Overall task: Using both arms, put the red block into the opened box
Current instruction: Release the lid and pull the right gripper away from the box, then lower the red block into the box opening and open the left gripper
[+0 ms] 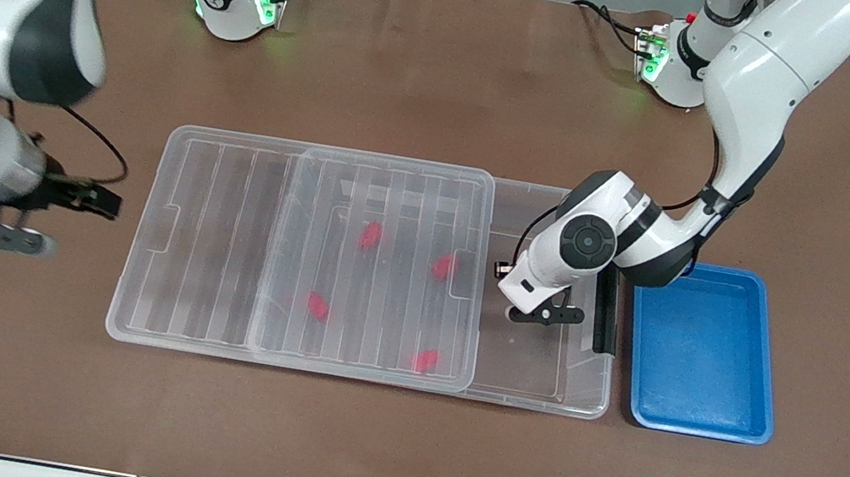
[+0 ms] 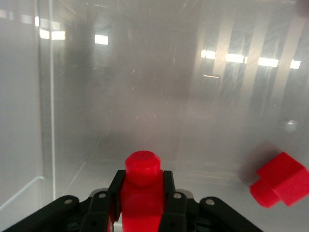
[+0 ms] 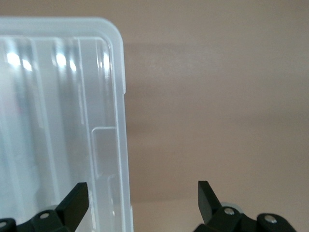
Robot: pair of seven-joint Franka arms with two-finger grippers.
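Front cam high, whole table [image 1: 391,455]; wrist cams close, sharing box [image 1: 540,376].

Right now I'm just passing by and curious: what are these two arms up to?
The left gripper is shut on a red block, held inside the uncovered end of the box, whose lid is slid aside. Another block lies under the lid. The right gripper moves, open, over the table beside the lid's edge.

Table [image 1: 391,455]: plain brown. Box [image 1: 536,397]: clear plastic. Lid [image 1: 220,240]: translucent, ribbed with parallel stripes. Red blocks [image 1: 370,236]: bright red. Tray [image 1: 690,421]: blue. Arms [image 1: 756,86]: white with dark grey bands. Grippers [image 2: 140,212]: black.
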